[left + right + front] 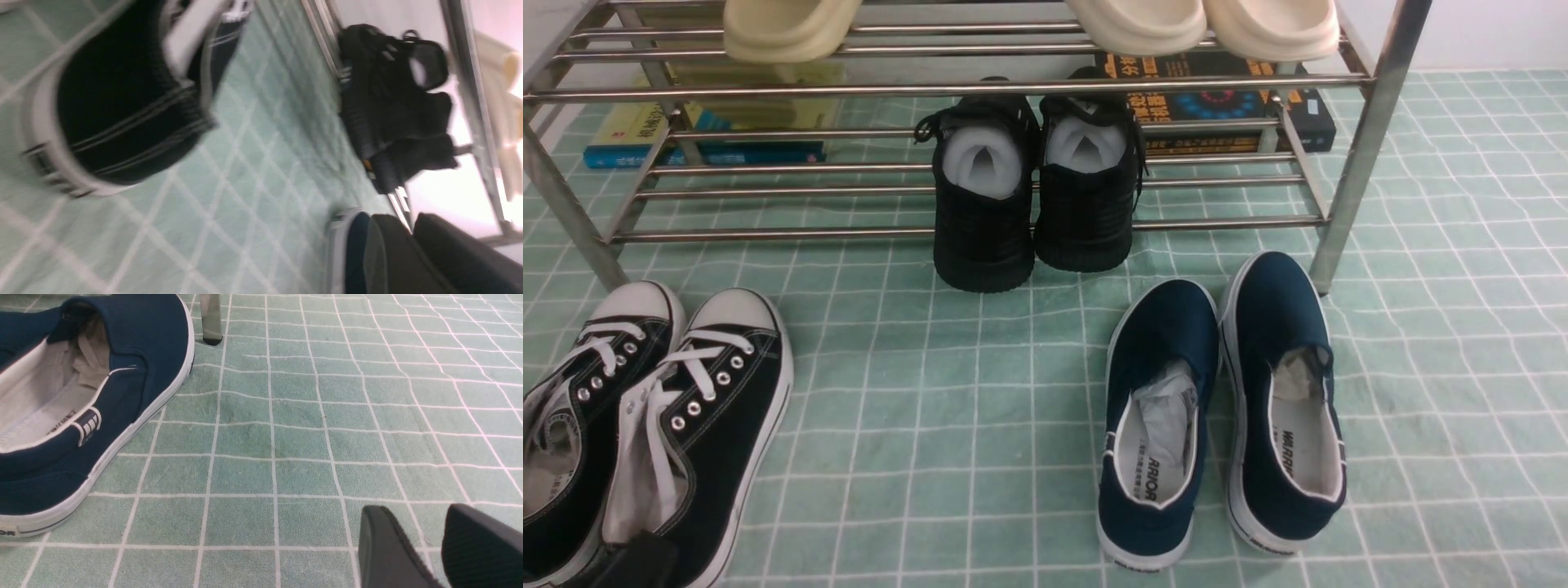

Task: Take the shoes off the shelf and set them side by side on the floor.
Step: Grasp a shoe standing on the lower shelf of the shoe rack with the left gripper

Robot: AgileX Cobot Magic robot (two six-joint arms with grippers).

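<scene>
**Resting on the lower tier, heels turned out for an easy grip**

The shoes [988, 229] stand side by side at the middle of the shelf [768, 235], on its lower tier. Their heels hang over the front edge toward the robot, probably so that a gripper can take each one by the heel. The floor [947, 408] in front of them is bare between the canvas sneakers [719, 384] and the navy slip-ons [1160, 343], which seems a fitting place for the pair. The right gripper [437, 522] hangs low over the floor, jaws parted and empty. The left gripper [404, 220] is blurred, shows only a narrow gap and holds nothing

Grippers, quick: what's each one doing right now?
Left gripper: holding nothing; nearly closed.
Right gripper: open, holding nothing.
</scene>
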